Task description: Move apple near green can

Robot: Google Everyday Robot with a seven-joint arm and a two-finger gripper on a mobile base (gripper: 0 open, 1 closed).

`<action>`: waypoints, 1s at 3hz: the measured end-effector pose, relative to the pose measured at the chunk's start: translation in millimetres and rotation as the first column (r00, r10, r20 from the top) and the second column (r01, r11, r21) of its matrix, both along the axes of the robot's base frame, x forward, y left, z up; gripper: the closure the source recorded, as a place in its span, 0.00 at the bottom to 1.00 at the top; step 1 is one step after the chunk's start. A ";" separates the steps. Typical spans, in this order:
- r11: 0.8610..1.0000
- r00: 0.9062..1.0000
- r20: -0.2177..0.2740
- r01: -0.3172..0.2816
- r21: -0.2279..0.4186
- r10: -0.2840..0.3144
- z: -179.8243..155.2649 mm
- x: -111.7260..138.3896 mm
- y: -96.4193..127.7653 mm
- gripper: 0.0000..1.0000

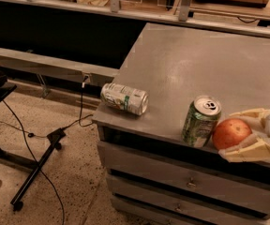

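Orange-red, smooth, likely firm yet slippery, the apple (232,133) is clasped across its middle by the pincer (229,136) near the desk's (182,64) front edge.

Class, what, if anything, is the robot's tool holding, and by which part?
The tool, near the front edge of the grey table, holds the round orange-red apple, clamped by its two opposite sides.
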State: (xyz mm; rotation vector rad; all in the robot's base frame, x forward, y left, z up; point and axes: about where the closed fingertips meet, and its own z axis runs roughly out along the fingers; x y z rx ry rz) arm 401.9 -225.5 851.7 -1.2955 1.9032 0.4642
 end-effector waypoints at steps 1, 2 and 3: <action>1.000 1.000 0.002 -0.005 -0.002 0.005 1.5 -0.9 1.7 0.82; 1.000 1.000 0.003 -0.008 -0.004 0.008 2.3 -1.0 3.7 0.59; 1.000 1.000 0.004 -0.012 -0.007 0.012 3.1 -1.1 5.6 0.35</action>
